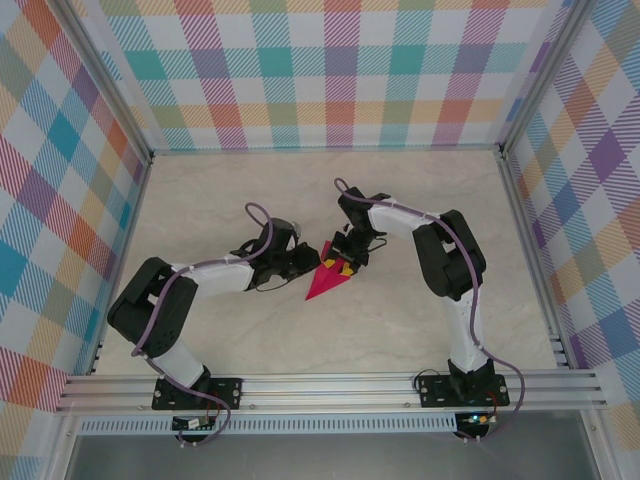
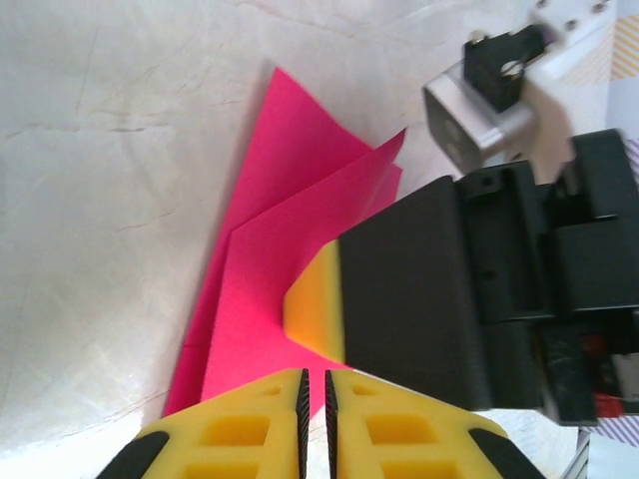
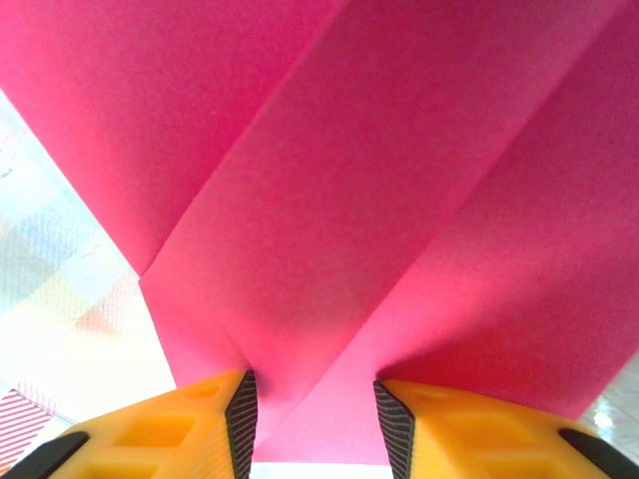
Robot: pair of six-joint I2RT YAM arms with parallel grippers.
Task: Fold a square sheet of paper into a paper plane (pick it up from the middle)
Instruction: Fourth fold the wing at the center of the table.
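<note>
So the paper plane (image 1: 326, 283) is folded into a narrow pink dart. It's lying on the pale marble-look worktop (image 1: 250, 200) about dead centre of the overhead frame, nose pointing to the lower left. Both arms are bent in toward it, and the wide tail end sits right between the two tools.

The left tool (image 1: 310, 264) comes in from the left of the plane. On its own camera, the left tool (image 2: 315, 394) has its yellow pads (image 2: 250, 429) at the bottom edge, barely apart. There's only a thin slit between them and I can't see any paper in it. Just past the tips, the plane (image 2: 290, 200) runs up toward the top centre of the frame, with one flap lifted a bit off the layer under it.

The right tool (image 1: 343, 264) comes in from the upper right. One of its yellow-tipped fingers (image 2: 318, 304) rests on top of the upper flap in the left wrist view.

From the right wrist, the right tool (image 3: 315, 424) has its fingers standing apart. The pink folds (image 3: 379, 200) run down between them and meet both pads. Whether it's really squeezing the paper or just straddling it, I can't tell.

Plaid panels (image 1: 300, 70) wall in the worktop.
</note>
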